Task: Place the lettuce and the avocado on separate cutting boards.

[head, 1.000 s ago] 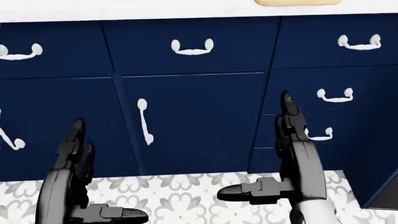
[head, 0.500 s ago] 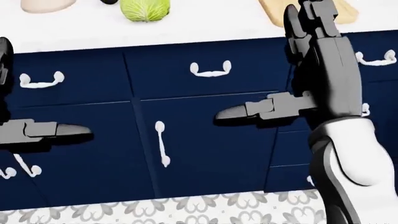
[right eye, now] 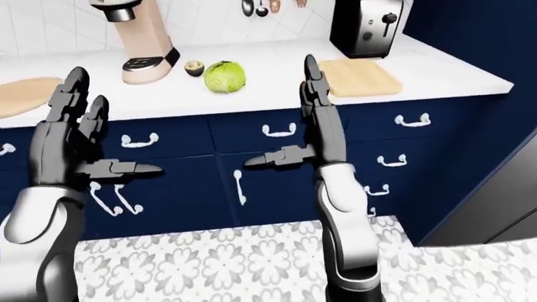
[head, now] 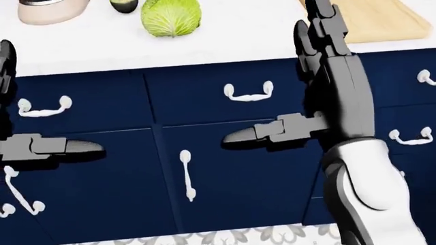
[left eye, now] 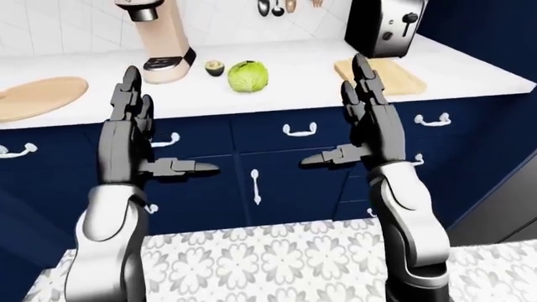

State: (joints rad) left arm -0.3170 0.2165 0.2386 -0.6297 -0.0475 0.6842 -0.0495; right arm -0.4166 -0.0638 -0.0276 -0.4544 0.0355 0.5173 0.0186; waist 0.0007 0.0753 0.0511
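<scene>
The head camera has tilted up from the cabinet doors, so the lettuce (left eye: 247,76) and avocado (left eye: 214,67) now show on the counter (left eye: 285,66), between the round board (left eye: 38,97) and rectangular board (left eye: 393,74), while the left hand (left eye: 128,129) and right hand (left eye: 369,116) rise open and empty.

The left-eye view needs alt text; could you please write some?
Both open hands, left and right, are raised before a white counter holding lettuce, an avocado and two cutting boards, above blue cabinets.
</scene>
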